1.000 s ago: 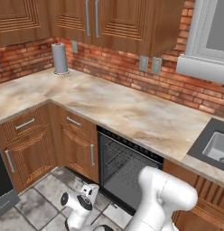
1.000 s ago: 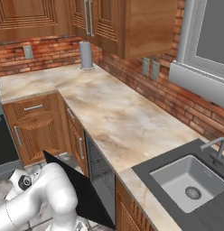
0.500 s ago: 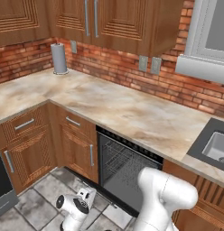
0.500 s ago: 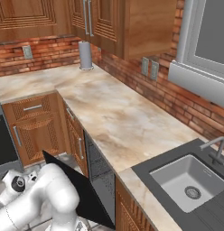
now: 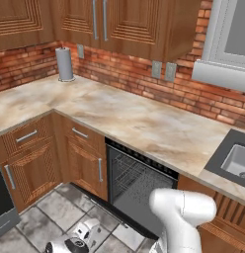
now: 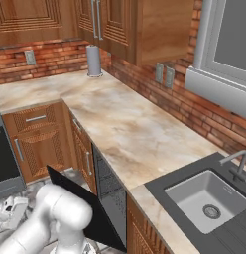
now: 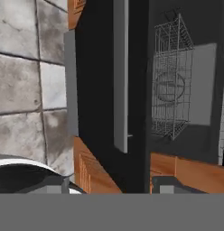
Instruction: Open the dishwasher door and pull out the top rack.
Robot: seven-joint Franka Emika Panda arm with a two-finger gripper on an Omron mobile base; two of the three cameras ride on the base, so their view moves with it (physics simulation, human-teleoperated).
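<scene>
The dishwasher door (image 5: 112, 212) hangs part-way open, its free edge well above the floor, a black panel (image 6: 90, 208) jutting out from under the counter. Its grey bar handle (image 7: 71, 81) runs along the outer face. Behind it the cavity stands dark, with the top rack (image 5: 134, 173) of thin grey wire pushed in. A wire rack (image 7: 170, 81) shows in the hand view; which one it is I cannot tell. My gripper (image 5: 75, 239) hovers well above the floor tiles, off the door's free edge, open and holding nothing (image 7: 109, 185) (image 6: 8, 208).
Brown cabinet doors (image 5: 85, 158) flank the dishwasher on the left. A black appliance (image 5: 3, 197) stands at the far left. A marble counter (image 5: 124, 118) runs above, with a sink (image 6: 207, 196) to the right and a paper towel roll (image 5: 64, 64) at the back. The floor is grey tile (image 5: 45, 212).
The jaws have gone from shut to open, letting go of the handle. The hand has dropped lower and drawn away from the door's edge. The door stays part-way open.
</scene>
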